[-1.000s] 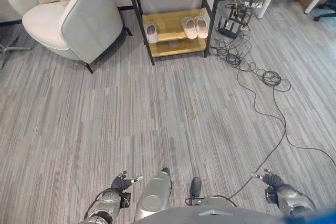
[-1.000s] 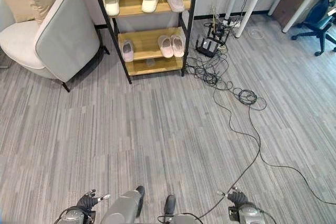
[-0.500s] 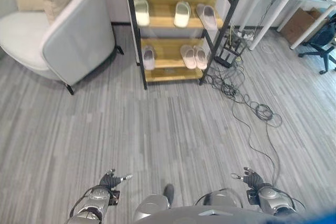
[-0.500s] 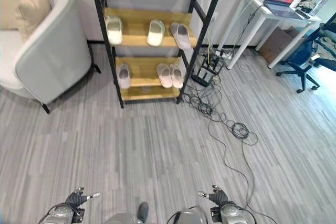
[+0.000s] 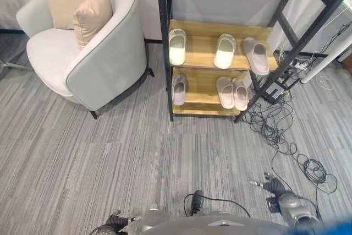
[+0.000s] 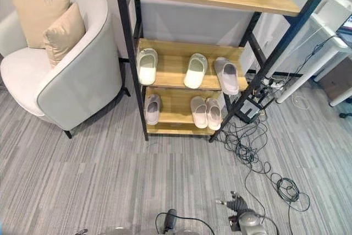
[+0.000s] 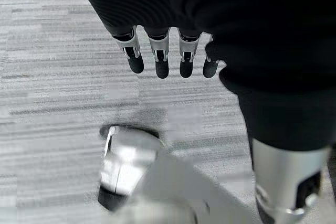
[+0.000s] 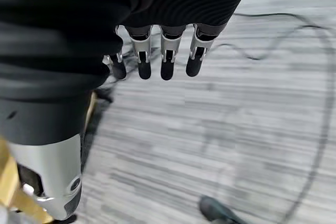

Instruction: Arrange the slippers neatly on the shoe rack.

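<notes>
The black-framed wooden shoe rack (image 5: 220, 42) stood beside a pale grey tub armchair (image 5: 93, 59) and held six pale slippers (image 5: 177, 47) on two shelves, while both hands, left hand (image 7: 168, 56) and right hand (image 8: 157, 56), hung empty, fingers relaxed.

Bare floor (image 5: 137, 158) lies open in front of the shoe rack (image 5: 165, 53), so my fingers have free passage up to it. Left of the rack the armchair (image 5: 104, 64) crowds in; right of it tangled cables (image 5: 275, 130) cover the floor.
</notes>
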You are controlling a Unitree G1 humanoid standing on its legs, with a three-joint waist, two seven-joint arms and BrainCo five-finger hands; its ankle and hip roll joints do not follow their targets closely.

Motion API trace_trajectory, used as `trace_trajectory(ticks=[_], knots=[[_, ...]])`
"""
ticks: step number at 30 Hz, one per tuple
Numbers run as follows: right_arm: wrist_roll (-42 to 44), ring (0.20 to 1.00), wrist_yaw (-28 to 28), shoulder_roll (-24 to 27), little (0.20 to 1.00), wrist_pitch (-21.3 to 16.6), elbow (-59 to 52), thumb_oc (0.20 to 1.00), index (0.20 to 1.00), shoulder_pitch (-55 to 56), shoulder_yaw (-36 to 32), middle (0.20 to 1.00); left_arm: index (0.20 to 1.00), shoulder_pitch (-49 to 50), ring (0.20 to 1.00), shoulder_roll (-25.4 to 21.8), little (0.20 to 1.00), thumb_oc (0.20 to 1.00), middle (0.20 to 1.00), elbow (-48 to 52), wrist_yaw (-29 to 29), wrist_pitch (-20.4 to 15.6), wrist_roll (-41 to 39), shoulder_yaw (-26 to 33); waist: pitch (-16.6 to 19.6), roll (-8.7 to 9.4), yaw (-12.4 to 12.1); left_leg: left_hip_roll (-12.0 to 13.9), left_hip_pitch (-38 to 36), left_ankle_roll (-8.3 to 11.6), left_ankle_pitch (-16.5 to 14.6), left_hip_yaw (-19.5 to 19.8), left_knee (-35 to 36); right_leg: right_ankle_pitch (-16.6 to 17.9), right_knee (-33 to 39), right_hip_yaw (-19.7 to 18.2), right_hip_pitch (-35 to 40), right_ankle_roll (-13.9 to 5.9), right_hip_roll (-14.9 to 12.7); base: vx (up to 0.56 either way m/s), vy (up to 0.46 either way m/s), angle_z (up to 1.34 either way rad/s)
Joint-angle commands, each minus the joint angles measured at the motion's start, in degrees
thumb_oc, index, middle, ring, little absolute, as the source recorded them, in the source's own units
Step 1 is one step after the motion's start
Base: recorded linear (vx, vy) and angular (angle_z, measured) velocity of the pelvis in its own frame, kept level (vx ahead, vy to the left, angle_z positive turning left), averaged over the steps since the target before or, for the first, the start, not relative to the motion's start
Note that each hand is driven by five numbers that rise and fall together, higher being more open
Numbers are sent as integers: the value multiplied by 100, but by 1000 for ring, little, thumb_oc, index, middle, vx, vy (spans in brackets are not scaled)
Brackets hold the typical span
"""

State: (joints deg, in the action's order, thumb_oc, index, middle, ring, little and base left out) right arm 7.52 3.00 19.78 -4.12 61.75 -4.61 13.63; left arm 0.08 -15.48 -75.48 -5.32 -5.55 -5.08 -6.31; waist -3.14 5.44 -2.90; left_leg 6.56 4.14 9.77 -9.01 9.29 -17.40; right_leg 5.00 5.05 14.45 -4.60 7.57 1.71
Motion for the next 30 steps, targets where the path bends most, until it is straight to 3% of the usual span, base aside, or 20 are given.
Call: trace_trajectory(ticks=[1, 2, 3, 5, 9, 13, 15, 16, 18, 21, 23, 24, 30], knots=[[-169, 1000, 148, 51, 1000, -84, 220, 1000, 1000, -111, -253, 1000, 1000, -304, 1000, -132, 1000, 1000, 1000, 156, -143, -121, 117, -80, -238, 52, -156, -155, -143, -665, 505, -224, 1370, -700, -663, -72, 194, -1255, -626, 132, -1, 87], [-169, 1000, 148, 50, 1000, -85, 221, 1000, 1000, -110, -253, 1000, 1000, -303, 1000, -132, 1000, 1000, 1000, 156, -144, -121, 117, -80, -241, 54, -153, -160, -145, -668, 499, -221, 1362, -703, -661, -68, 202, -1258, -630, 128, 53, 43], [-214, 1000, 194, 35, 1000, -80, 215, 1000, 1000, -203, -190, 1000, 1000, -344, 1000, -108, 1000, 1000, 1000, 148, -163, -130, 118, -126, -293, 84, -301, -649, 420, -749, 622, -235, 1350, -724, -542, -92, 365, -1266, -629, 69, 44, 21], [-295, 1000, 228, -29, 1000, -83, 179, 1000, 1000, -236, -104, 1000, 1000, -326, 1000, -85, 1000, 1000, 1000, 59, -168, -138, 79, -80, -294, 54, -449, -905, 627, -774, 737, -59, 1406, -743, -557, -266, 392, -1261, -542, 132, 126, 10], [-474, 1000, 242, -185, 1000, -63, 133, 1000, 1000, -205, 28, 1000, 1000, -120, 1000, -166, 1000, 1000, 1000, -193, -223, -70, 157, 54, -116, 33, -461, -940, 155, -939, 802, 79, 1768, -814, -713, -438, 572, -1302, -567, 251, 195, -107], [-617, 1000, 231, -355, 1000, -28, 118, 1000, 1000, -122, 121, 1000, 1000, -116, 1000, -267, 1000, 1000, 1000, -57, -317, -86, 159, 105, -98, 8, -505, -1009, -25, -1110, 648, 8, 1710, -885, -1149, -489, 539, -1414, -686, 95, 158, -28], [-683, 1000, 232, -372, 1000, -17, 68, 1000, 1000, -154, 153, 1000, 1000, -139, 1000, -276, 1000, 1000, 1000, -37, -348, -90, 146, 107, -142, -21, -510, -994, -5, -1146, 624, -36, 1663, -815, -1488, -446, 358, -1476, -756, -17, 86, 5], [-779, 1000, 261, -392, 1000, -10, -13, 1000, 1000, -202, 226, 1000, 1000, -210, 1000, -279, 1000, 1000, 1000, -10, -400, -66, 184, 67, -271, -86, -478, -989, 26, -1224, 580, -49, 1517, -604, -2036, -467, 68, -1633, -864, -37, 49, -12], [-826, 1000, 269, -397, 1000, -9, -50, 1000, 1000, -207, 221, 1000, 1000, -224, 1000, -245, 1000, 1000, 1000, -48, -417, -65, 231, 33, -342, -163, -440, -967, 1, -1265, 524, -12, 1431, -440, -2344, -471, -128, -1698, -1015, -11, 11, -20], [-910, 1000, 284, -408, 1000, -14, -167, 1000, 1000, -239, 252, 1000, 1000, -233, 1000, -175, 1000, 1000, 1000, -97, -467, -98, 256, 1, -350, -243, -431, -746, -81, -1154, 406, -10, 1490, -326, -1612, -360, -89, -1588, -1569, 68, -179, -2], [-950, 1000, 278, -389, 1000, -24, -186, 1000, 1000, -252, 293, 1000, 1000, -274, 1000, -185, 1000, 1000, 1000, -97, -468, -97, 262, -37, -369, -215, -388, -747, -109, -1129, 385, 12, 1484, -252, -1412, -543, -102, -1578, -1535, 120, -239, 0], [-987, 1000, 276, -337, 1000, -20, -182, 1000, 1000, -221, 324, 1000, 1000, -275, 1000, -209, 1000, 1000, 1000, -72, -485, -132, 286, -41, -312, -73, -408, -705, -121, -1012, 306, 48, 1447, -268, -944, -715, 71, -1674, -1427, 159, -314, 10], [-992, 1000, 289, -204, 1000, -100, -314, 1000, 1000, -257, 403, 1000, 1000, -223, 1000, -112, 1000, 1000, 1000, -10, -500, -191, 255, -88, -193, -64, -435, -365, -236, -749, 559, 152, 1828, -419, -547, -339, 374, -1594, -1136, 79, -199, 15]])
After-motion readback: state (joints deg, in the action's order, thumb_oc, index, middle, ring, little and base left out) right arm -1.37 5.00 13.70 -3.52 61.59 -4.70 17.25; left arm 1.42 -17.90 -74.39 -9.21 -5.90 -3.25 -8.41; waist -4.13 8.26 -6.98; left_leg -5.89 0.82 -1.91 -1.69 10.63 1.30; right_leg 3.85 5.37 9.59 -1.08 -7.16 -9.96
